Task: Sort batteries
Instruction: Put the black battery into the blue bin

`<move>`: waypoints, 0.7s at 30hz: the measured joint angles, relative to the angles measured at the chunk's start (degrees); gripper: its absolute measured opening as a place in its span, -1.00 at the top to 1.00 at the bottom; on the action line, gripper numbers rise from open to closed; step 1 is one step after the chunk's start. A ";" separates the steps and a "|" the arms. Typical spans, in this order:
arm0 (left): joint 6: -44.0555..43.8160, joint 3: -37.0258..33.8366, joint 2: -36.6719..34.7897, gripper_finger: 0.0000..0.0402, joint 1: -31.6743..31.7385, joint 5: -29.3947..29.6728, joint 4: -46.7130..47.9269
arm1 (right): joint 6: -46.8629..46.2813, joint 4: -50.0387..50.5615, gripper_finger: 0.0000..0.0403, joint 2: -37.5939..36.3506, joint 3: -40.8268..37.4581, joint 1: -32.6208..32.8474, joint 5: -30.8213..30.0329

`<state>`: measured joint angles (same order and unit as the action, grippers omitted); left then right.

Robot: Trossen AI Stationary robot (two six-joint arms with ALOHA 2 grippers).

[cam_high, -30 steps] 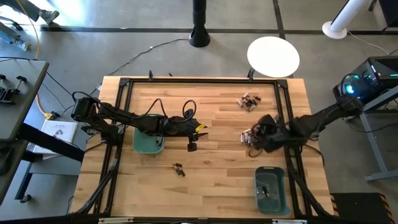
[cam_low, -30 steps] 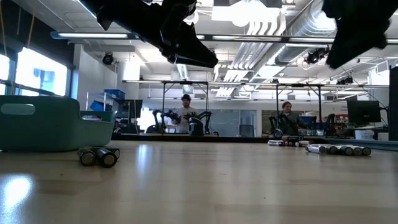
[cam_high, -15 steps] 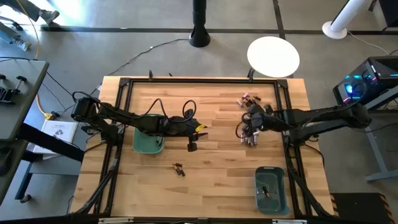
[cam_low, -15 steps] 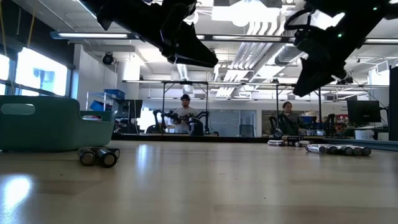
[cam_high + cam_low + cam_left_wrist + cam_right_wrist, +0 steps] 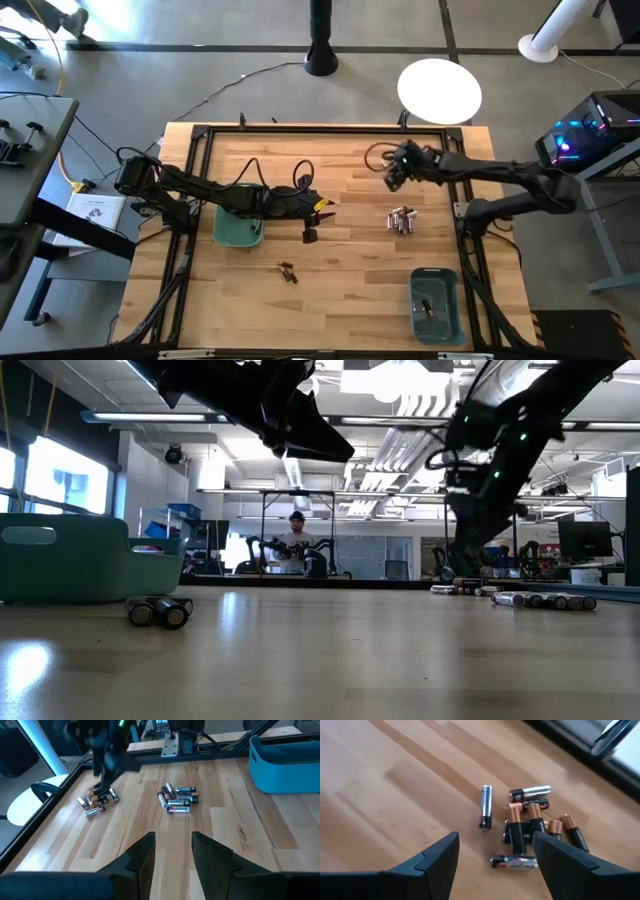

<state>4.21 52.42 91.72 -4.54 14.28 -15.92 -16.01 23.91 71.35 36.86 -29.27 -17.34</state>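
Across the butcher-block table (image 5: 340, 290), seen from above with its centre as the dial, two teal bins stand: one (image 5: 236, 226) at about 9 o'clock under the left arm, the other (image 5: 436, 306) at about 4 o'clock near the front edge, with a few dark cells lying in it.

Both arms are raised off the wood. The left gripper (image 5: 309, 230) hangs near the middle of the table, fingers parted narrowly and empty, and seems to be waiting. The right gripper (image 5: 396, 171) hovers at about 2 o'clock, its fingers spread wide with nothing between them.

The batteries lie in three lots. A far heap (image 5: 532, 822) of copper-topped and silvery cells sits right below the right gripper, jumbled, with one silver cell (image 5: 485, 806) lying just apart from the rest. A middle cluster (image 5: 401, 219) rests at about 3 o'clock, the cells side by side. A small group of three lies at about 7 o'clock, nearer the left arm.

The right arm is much the nearer to the far heap. In its wrist view the lone silver cell's long axis runs away from the camera, roughly parallel to the fingers, so the closing line already seems to cross it; a straight descent looks enough.
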 joint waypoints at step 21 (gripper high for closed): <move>0.06 0.00 0.00 0.41 0.00 0.00 -0.66 | 3.06 -7.24 -0.10 14.21 0.02 -8.37 2.40</move>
<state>4.27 52.42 91.72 -4.54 14.28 -16.58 -12.95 16.67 85.56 36.88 -37.64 -14.94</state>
